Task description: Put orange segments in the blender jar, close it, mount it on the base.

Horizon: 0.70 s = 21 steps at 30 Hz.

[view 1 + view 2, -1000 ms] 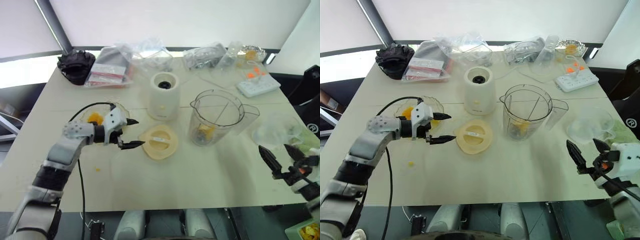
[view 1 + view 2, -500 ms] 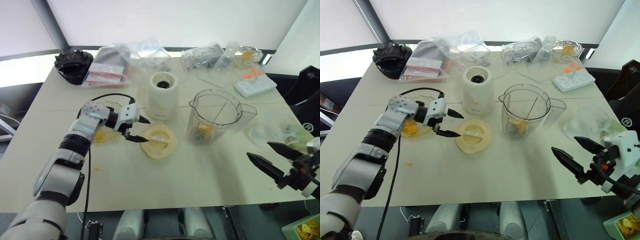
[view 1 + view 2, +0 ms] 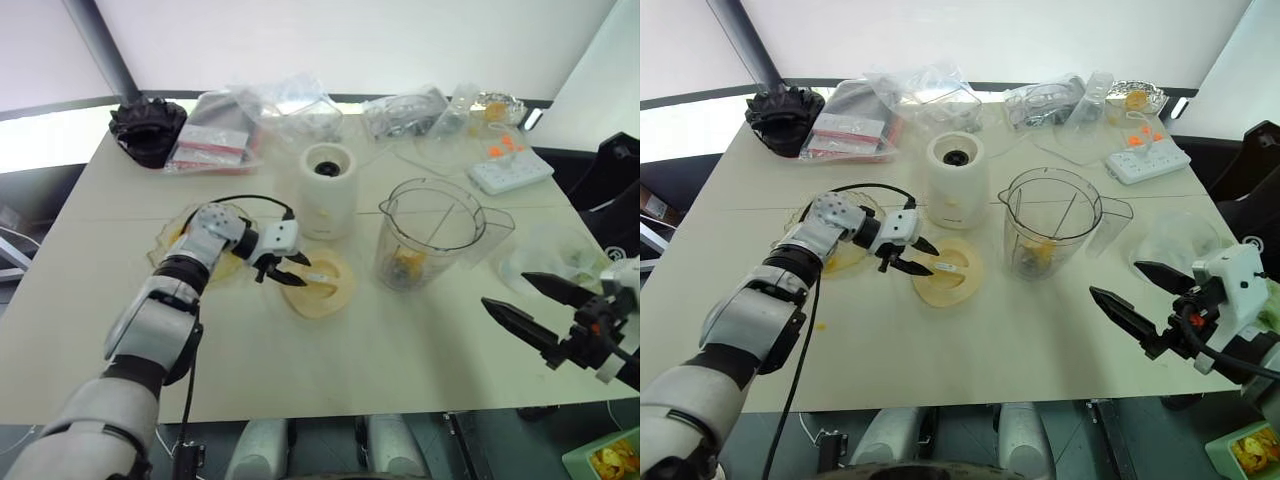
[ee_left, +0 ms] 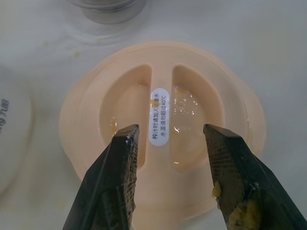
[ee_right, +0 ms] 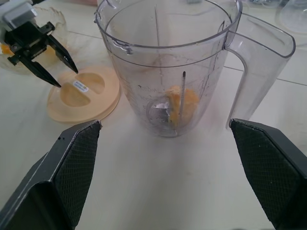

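Matte table (image 3: pixel 400 340), ribbed clear blender jar (image 3: pixel 432 240)

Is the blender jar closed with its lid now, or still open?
Open. The blender jar has a bare rim, with orange segments inside; the lid lies flat on the table beside it.

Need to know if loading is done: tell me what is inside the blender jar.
Inside the blender jar, orange segments rest at the bottom beside the metal blade. How many there are cannot be told; they overlap behind the ribs.

Black cloth (image 3: pixel 148 128), plastic bags (image 3: pixel 222 132), white power strip (image 3: pixel 513 171) along table (image 3: pixel 400 340) back.
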Available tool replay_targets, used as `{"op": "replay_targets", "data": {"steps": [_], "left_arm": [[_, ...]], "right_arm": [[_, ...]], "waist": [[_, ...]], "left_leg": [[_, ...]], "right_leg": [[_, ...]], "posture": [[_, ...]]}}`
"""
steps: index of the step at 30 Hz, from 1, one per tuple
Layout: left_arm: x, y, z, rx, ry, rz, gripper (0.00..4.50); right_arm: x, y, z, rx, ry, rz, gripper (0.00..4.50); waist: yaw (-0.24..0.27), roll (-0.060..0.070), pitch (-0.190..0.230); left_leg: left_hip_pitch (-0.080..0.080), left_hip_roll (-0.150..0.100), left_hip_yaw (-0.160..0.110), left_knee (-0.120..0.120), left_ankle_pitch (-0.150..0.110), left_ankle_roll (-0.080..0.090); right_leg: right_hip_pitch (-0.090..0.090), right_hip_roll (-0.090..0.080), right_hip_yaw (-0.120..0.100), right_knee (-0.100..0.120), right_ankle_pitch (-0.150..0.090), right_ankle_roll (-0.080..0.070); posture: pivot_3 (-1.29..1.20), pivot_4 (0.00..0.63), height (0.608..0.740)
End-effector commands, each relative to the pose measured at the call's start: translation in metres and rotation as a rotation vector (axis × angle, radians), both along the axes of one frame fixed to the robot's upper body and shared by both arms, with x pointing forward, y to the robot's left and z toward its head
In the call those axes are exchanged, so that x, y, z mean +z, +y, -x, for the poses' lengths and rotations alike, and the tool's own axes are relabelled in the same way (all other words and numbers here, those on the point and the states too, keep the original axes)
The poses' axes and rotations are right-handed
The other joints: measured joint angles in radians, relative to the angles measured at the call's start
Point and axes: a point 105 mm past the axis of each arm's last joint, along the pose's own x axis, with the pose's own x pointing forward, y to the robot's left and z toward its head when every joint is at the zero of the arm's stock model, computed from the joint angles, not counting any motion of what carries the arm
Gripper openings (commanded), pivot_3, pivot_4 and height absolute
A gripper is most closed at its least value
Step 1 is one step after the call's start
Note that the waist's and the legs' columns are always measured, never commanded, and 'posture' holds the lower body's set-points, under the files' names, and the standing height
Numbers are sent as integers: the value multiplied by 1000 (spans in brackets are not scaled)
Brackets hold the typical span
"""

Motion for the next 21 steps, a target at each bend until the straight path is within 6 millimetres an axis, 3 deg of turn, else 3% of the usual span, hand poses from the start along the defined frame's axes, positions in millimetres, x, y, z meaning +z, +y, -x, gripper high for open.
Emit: {"op": "replay_targets", "data": {"steps": [1,14,21], "left_arm": [[10,-11,-8,1,-47,1,2202],[-5,-35,-8,22,-4,-59,2202],[-18,-33,-4,18,36,-135,2202]], "right_arm": [[7,4,0,12,-32,22,4500],[6,4,2,-24,-40,29,4500],[8,6,-1,-27,-54,29,4500]], "waist": [[0,0,0],[0,-1,0],[0,-1,0]], "left_leg": [[0,0,0,0,0,0],[0,-1,0,0,0,0],[0,-1,0,1,0,0]], "right_leg": [[0,0,0,0,0,0],[0,1,0,0,1,2],[0,1,0,0,1,2]], "posture": [[0,150,740],[0,150,740],[0,150,740]]}}
